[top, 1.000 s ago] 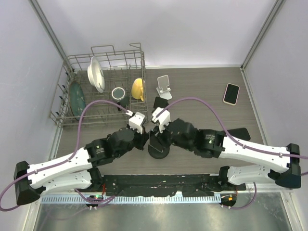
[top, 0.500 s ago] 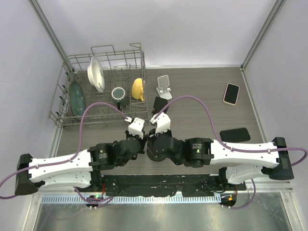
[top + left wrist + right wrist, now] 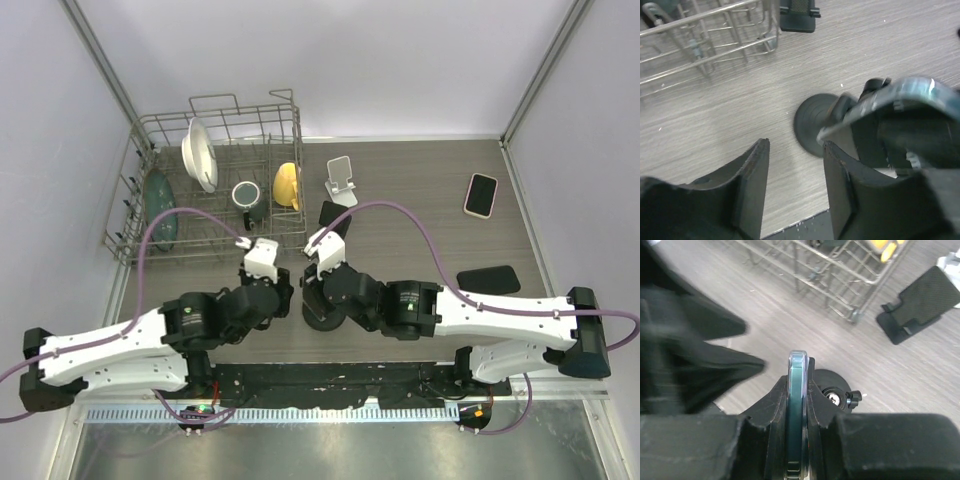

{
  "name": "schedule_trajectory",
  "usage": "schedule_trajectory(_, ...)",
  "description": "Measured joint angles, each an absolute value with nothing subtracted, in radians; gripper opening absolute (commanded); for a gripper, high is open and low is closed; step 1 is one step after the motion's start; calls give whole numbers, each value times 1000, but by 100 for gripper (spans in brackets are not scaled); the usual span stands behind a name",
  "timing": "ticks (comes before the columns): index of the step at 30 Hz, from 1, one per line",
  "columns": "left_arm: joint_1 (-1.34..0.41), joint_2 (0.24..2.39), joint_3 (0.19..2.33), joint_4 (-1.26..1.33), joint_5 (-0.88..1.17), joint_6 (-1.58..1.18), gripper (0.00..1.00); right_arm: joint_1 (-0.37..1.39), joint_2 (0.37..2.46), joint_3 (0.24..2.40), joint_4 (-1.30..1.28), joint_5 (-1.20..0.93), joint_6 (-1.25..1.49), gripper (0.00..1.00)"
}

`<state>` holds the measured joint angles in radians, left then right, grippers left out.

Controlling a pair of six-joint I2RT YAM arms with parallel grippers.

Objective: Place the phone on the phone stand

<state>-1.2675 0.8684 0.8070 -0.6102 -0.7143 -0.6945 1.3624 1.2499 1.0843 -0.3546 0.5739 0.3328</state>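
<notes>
Grey wood-grain tabletop (image 3: pixel 420 190), grain running left-right. Plain pale walls on three sides: back wall (image 3: pixel 330 60), left wall (image 3: pixel 50 150), right wall (image 3: pixel 600 120). Slanted metal frame posts (image 3: pixel 100 65) at back corners. White ribbed strip (image 3: pixel 300 413) along near edge; below it possibly brushed metal sheet (image 3: pixel 330 450). Light even, shadows soft.

The phone (image 3: pixel 795 412) is a thin slab with a glossy teal edge and rounded corners. It is clamped on edge between the fingers of the right gripper (image 3: pixel 797 385), faces against the pads, narrow edge toward the wrist camera. In the left wrist view it is tilted, above the stand (image 3: pixel 812 122). The stand is black, with a flat round base, a short stem and a small knob at the joint. It sits upright on the table (image 3: pixel 420 200), near the front edge, close under the phone. Whether phone and stand touch cannot be told.
</notes>
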Motion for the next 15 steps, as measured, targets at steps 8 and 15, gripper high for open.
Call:
schedule_trajectory(8, -1263, 688, 921, -878, -781, -852, 59, 1299, 1250, 1081, -388, 596, 283, 6)
schedule_trajectory(15, -1262, 613, 845, -853, -759, -832, 71, 1298, 1249, 1094, -431, 625, 318, 15)
